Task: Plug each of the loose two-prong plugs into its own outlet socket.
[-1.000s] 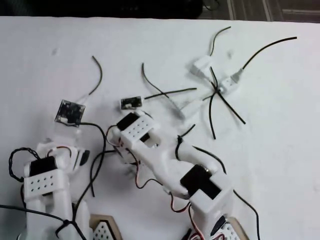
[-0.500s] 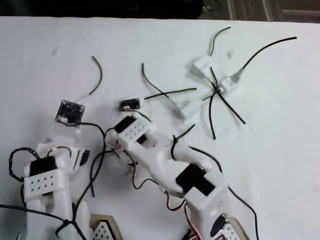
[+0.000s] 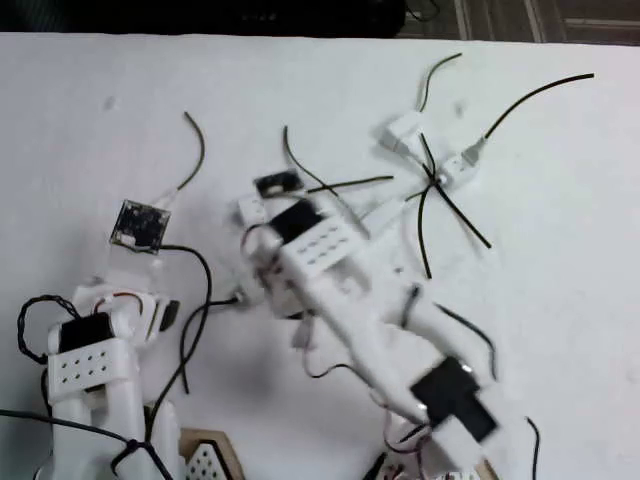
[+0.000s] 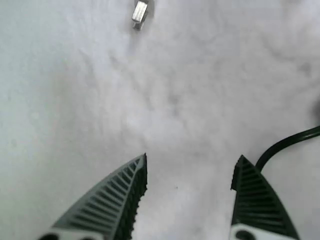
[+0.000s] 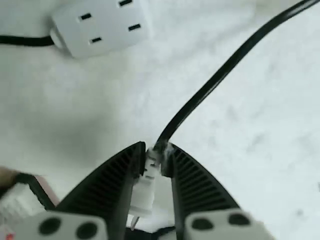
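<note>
White, faintly mottled tabletop (image 3: 80, 120) fills most of the high view, with a dark strip of room (image 3: 200, 15) along the top edge. Right gripper (image 5: 154, 150) is clamped on a small white two-prong plug (image 5: 145, 190) (its prongs are hard to make out). The plug's black cord (image 5: 225, 70) trails to the upper right, and a white outlet block (image 5: 100, 25) lies at upper left. Left gripper (image 4: 192, 162) hangs spread apart over the tabletop, beside a black cable (image 4: 290, 145) cut off at the right edge.

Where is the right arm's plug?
In the right wrist view, the white plug sits pinched in the right gripper, short of the white outlet socket.
</note>
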`<state>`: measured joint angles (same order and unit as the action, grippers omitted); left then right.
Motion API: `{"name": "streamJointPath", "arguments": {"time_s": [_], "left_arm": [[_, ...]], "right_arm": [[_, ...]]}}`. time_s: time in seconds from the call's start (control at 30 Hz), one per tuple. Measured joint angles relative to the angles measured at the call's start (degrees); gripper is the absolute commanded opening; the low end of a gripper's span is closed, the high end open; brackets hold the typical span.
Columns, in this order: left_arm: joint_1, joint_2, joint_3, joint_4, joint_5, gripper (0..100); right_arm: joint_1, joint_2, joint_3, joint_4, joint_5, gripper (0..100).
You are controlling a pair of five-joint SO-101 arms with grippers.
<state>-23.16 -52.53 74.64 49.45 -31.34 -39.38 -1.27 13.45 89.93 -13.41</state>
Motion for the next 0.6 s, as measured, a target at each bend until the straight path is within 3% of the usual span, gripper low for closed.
{"name": "streamJointPath", "arguments": {"time_s": [0.27, 0.4, 0.53, 0.6], "left_arm": [[0.0, 0.0, 0.0, 0.0, 0.0, 28], [0.0, 0.0, 0.0, 0.0, 0.0, 28], [0.0, 0.0, 0.44, -0.7, 0.0, 28], [0.0, 0.0, 0.44, -0.7, 0.0, 28]], "right_arm": [[19.08, -3.34, 0.0, 2.64, 36.13, 1.8], [25.32, -3.34, 0.0, 2.73, 53.45, 1.8], [28.31, -3.34, 0.0, 2.73, 65.67, 3.3], [28.22, -3.34, 0.0, 2.73, 68.48, 9.3]]}}
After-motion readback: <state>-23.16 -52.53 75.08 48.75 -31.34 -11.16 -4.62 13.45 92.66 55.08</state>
